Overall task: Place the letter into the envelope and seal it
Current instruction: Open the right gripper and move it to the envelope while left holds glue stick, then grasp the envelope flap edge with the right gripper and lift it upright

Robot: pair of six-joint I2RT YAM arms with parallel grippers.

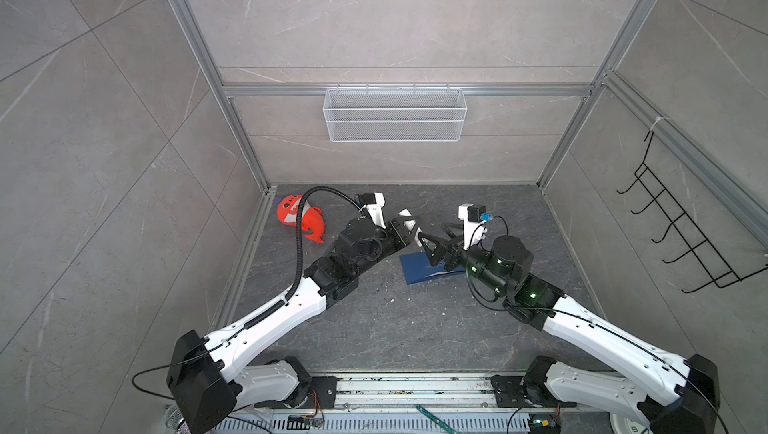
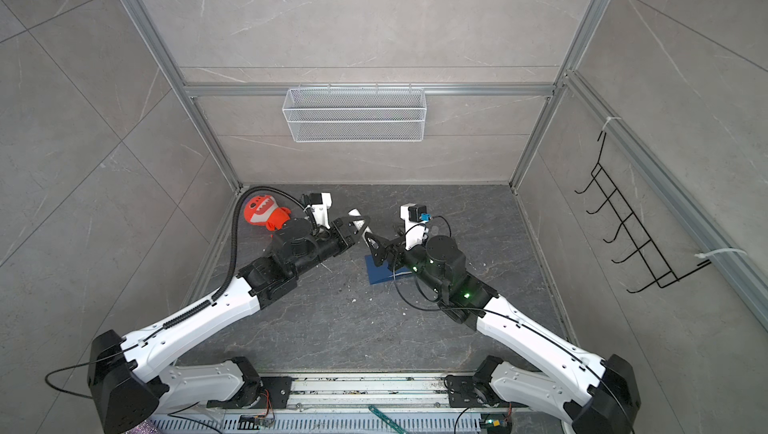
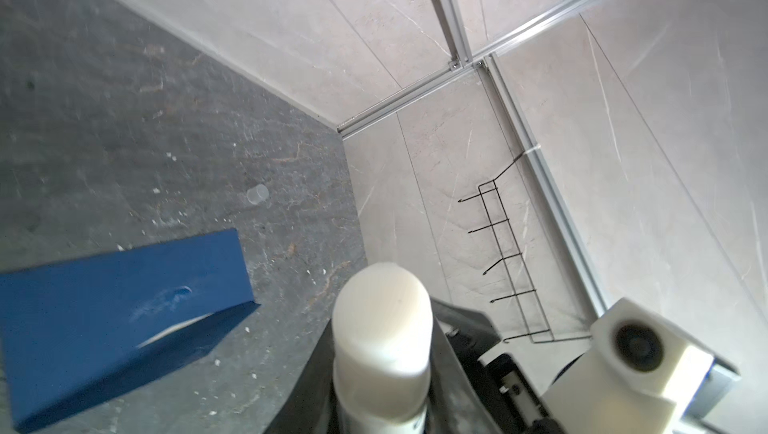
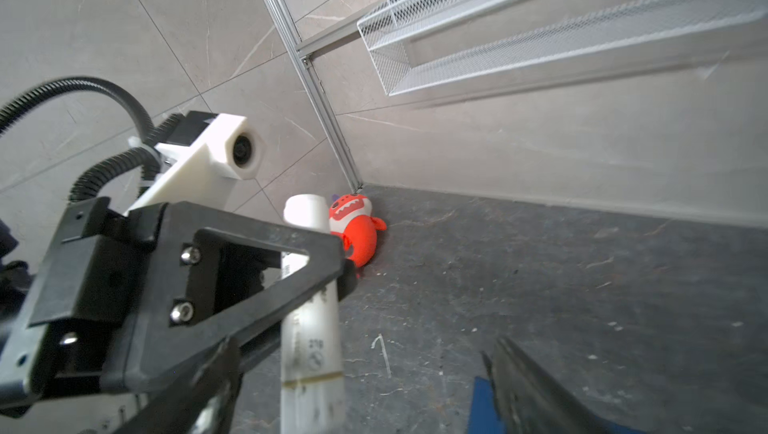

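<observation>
The bench holds the blue envelope, which looks not stuck shut yet. The letter is out of sight (maybe tucked inside). The left fingers squeeze the white glue stick. The right fingers stand wide apart, holding nothing. It looks like gluing time: next, rub glue gently along its flap.

Even diffuse light, soft shadows, blurry wrist views

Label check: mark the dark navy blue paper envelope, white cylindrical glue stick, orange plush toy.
dark navy blue paper envelope point(image 3: 104, 286): left wrist view, flat face.
white cylindrical glue stick point(image 3: 382, 315): left wrist view, rounded end.
orange plush toy point(image 4: 363, 240): right wrist view, body.
</observation>
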